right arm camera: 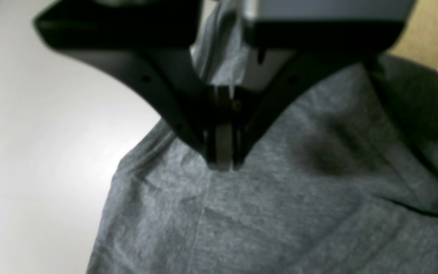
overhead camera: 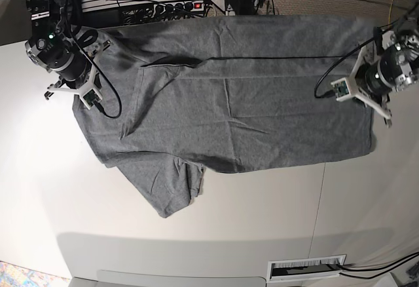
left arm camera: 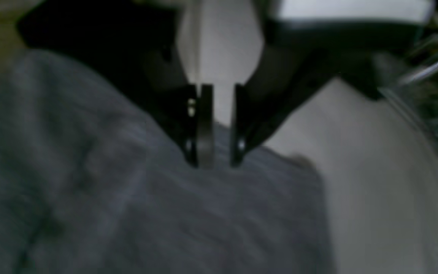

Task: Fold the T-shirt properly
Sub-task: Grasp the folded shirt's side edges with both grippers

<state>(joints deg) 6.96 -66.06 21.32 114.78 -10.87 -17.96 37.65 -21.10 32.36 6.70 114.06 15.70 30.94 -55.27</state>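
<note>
The heather-grey T-shirt (overhead camera: 229,97) lies spread across the white table (overhead camera: 262,215), its far part doubled over along a long crease, and one sleeve (overhead camera: 177,192) points toward the near edge. My left gripper (left arm camera: 215,163) hovers at the shirt's edge (left arm camera: 165,213) with its jaws a little apart; white table shows through the gap. My right gripper (right arm camera: 222,164) is shut on nothing above the T-shirt (right arm camera: 280,198), with bunched cloth showing behind its fingers. In the base view the left arm (overhead camera: 393,67) is at the shirt's right end and the right arm (overhead camera: 62,54) at its left end.
A power strip with cables (overhead camera: 163,5) runs along the table's far edge, behind the shirt. A white slotted box (overhead camera: 308,268) sits at the near edge. Cables trail off the right side (overhead camera: 399,18).
</note>
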